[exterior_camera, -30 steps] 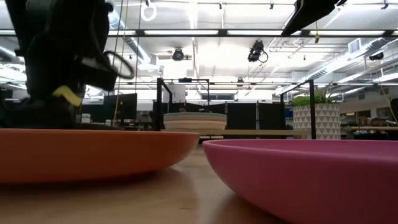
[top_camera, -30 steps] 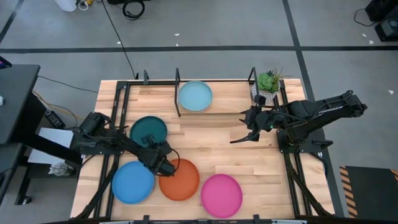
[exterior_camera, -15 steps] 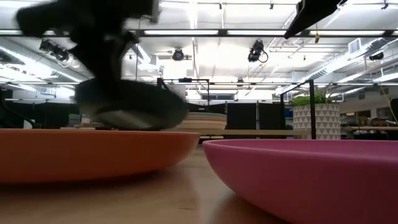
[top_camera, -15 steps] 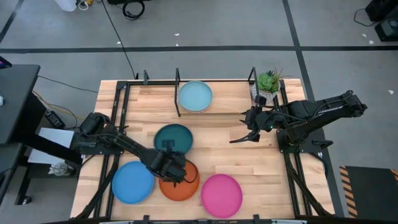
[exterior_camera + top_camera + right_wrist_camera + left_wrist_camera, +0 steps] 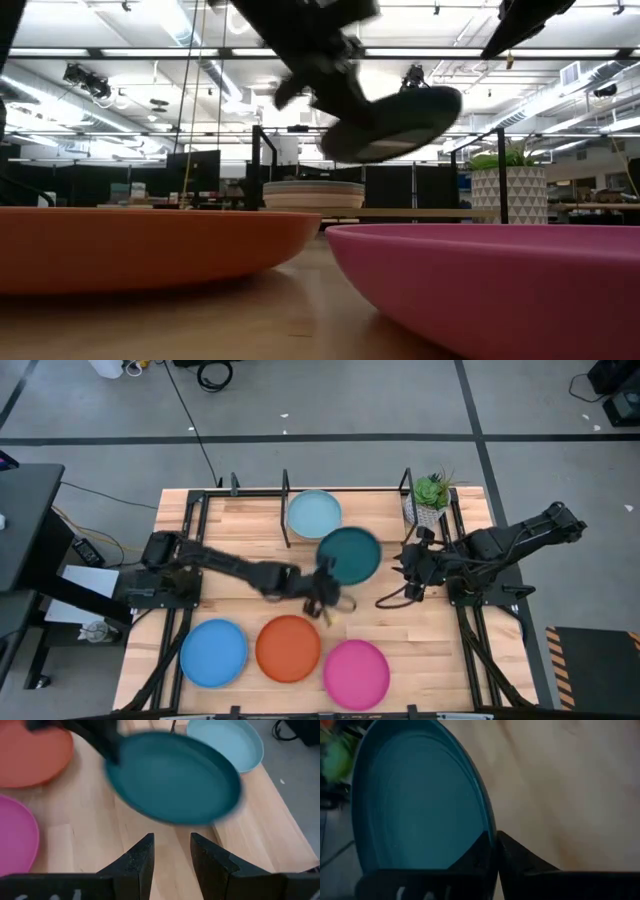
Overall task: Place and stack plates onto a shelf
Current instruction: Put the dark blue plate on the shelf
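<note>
- Near desk edge: blue plate (image 5: 214, 653), orange plate (image 5: 288, 649), pink plate (image 5: 356, 672) in a row, flat, untouched.
- Mid-desk: left claw (image 5: 322, 592) pinches rim of dark teal plate (image 5: 349, 555), carried in air, tilted; plate sticks out past claw twd shelf.
- Right claw (image 5: 398, 588) nr right side, fingers apart, empty, facing the plate.
- Far: shelf (image 5: 285, 510) w/ light teal plate (image 5: 313, 515) on the stack.
- Tip: level plate, clear posts, lower centred on stack before letting go.
</note>
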Available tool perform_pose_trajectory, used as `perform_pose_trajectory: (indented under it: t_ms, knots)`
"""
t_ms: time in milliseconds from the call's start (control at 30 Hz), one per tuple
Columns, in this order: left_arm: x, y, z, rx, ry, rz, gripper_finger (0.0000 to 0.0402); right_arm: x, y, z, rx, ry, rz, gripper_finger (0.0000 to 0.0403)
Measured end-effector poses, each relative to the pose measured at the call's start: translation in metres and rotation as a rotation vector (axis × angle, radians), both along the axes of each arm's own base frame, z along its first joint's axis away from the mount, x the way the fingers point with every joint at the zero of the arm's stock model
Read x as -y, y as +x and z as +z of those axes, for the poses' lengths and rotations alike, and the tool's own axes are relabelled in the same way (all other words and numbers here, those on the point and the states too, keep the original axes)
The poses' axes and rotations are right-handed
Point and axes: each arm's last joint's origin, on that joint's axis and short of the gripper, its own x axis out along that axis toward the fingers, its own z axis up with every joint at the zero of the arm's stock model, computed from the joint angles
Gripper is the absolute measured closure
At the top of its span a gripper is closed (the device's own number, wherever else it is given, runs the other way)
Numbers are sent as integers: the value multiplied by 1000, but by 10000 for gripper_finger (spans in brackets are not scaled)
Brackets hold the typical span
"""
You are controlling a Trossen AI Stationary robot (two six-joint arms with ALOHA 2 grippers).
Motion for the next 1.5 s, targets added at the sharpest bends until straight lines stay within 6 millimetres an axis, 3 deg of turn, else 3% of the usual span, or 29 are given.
perform_pose_trajectory:
  t_ms: [167,300,500,667,800,1067,1500]
  knots:
    - [-56,30,-22,121,-48,-3,377,-8,-6,0,29,-26,-41,270]
    - [-78,47,-42,137,-8,43,377,-15,-10,-1,44,-23,-54,270]
    - [-82,72,-44,104,47,53,377,-23,-15,-1,70,-5,-66,270]
    - [-83,82,-42,86,79,30,377,-29,-18,-1,80,22,-62,270]
    - [-91,83,-39,88,92,26,377,-32,-20,-1,98,17,-63,270]
    - [-130,78,-41,83,23,68,377,-33,-21,-1,106,-4,-64,270]
    - [-132,78,-41,99,-27,60,368,-32,-22,-2,92,-15,-63,270]
